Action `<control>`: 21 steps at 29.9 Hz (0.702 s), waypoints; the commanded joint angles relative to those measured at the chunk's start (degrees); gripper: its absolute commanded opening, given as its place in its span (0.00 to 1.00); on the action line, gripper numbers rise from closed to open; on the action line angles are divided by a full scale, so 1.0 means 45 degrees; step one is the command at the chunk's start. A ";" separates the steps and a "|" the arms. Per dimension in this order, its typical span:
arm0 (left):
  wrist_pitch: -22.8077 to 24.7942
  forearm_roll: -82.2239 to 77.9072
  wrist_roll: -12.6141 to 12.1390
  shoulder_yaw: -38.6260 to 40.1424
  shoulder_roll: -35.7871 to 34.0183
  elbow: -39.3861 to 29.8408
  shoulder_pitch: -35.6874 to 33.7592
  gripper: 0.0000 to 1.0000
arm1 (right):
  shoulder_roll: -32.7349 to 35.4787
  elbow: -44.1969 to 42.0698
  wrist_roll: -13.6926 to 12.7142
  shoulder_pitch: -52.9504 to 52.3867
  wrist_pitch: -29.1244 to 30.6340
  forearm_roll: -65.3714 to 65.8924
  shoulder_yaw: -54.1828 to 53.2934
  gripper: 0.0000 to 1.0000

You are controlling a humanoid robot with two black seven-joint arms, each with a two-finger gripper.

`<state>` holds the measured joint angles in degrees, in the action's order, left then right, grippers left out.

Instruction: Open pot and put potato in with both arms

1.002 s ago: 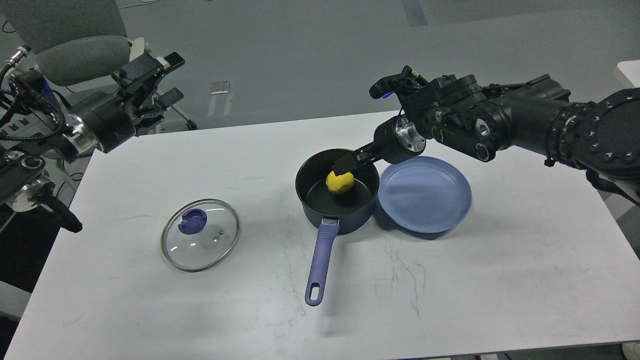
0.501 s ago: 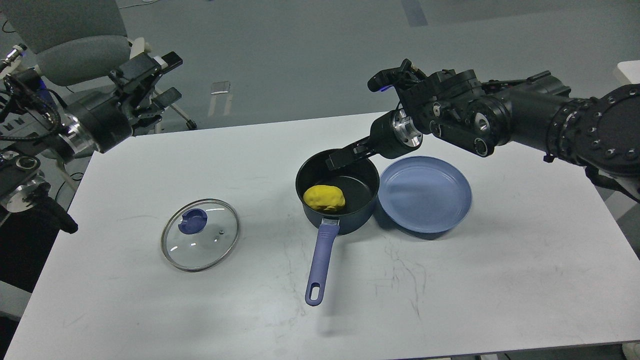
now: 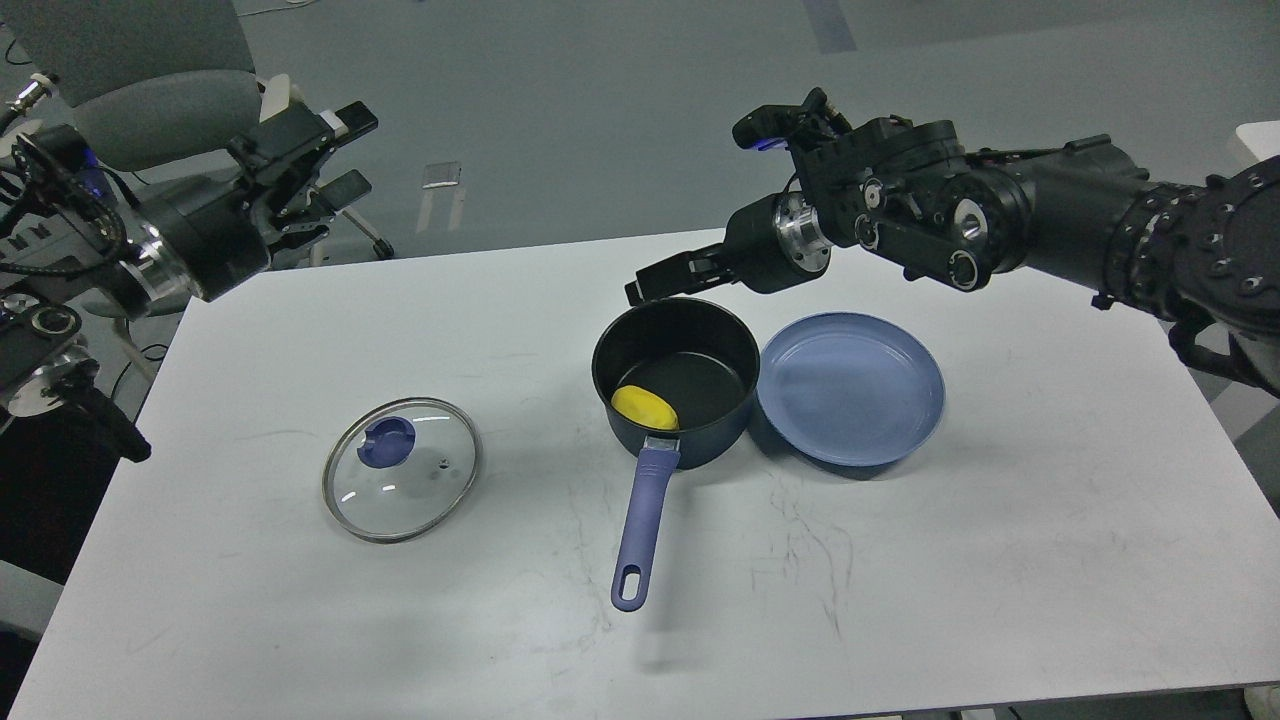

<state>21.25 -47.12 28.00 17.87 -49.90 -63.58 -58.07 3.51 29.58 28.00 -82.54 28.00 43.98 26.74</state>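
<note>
The dark blue pot (image 3: pixel 735 400) with a purple handle (image 3: pixel 640 535) stands open at the table's middle. The yellow potato (image 3: pixel 644 405) lies inside it, at the near wall by the handle. The glass lid (image 3: pixel 401 468) with its blue knob lies flat on the table to the left. My right gripper (image 3: pixel 645 283) hovers empty just above the pot's far rim; its fingers are seen edge-on. My left gripper (image 3: pixel 340 150) is open and empty, raised beyond the table's far left corner.
An empty blue plate (image 3: pixel 850 385) sits touching the pot's right side. The white table (image 3: pixel 900 560) has scuff marks in front of the pot. A grey chair (image 3: pixel 150 90) stands behind the left arm.
My right gripper let go of the potato, which dropped into the pot and settled by the near wall. The right gripper rose and drew back to the far rim. The left arm barely moved.
</note>
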 commanded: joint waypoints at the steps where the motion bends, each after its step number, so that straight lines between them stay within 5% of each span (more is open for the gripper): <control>1: 0.0394 -0.1868 0.0000 -0.0005 -0.0260 -0.0558 -0.0785 0.97 | 0.0995 0.0087 0.0000 0.0255 0.0000 -0.0261 -0.0901 0.93; 5: 0.1500 -0.3702 0.0000 -0.0064 -0.0202 -0.0773 -0.2304 0.97 | 0.2281 0.0378 0.0000 0.0839 0.0000 -0.0281 -0.1837 0.93; 13: 0.1500 -0.6711 0.0000 -0.0220 0.1065 -0.0637 -0.5041 0.97 | 0.5484 0.1803 0.0000 0.2498 0.0000 -0.0281 -0.3634 0.94; 21: 0.1500 -0.7302 0.0000 -0.0513 0.2357 -0.0559 -0.5553 0.97 | 0.7967 0.3329 0.0000 0.4744 0.0000 -0.0319 -0.6852 0.96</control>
<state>28.00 -80.06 28.01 15.71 -40.61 -66.12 -82.92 36.55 43.19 28.00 -64.78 28.00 42.71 2.14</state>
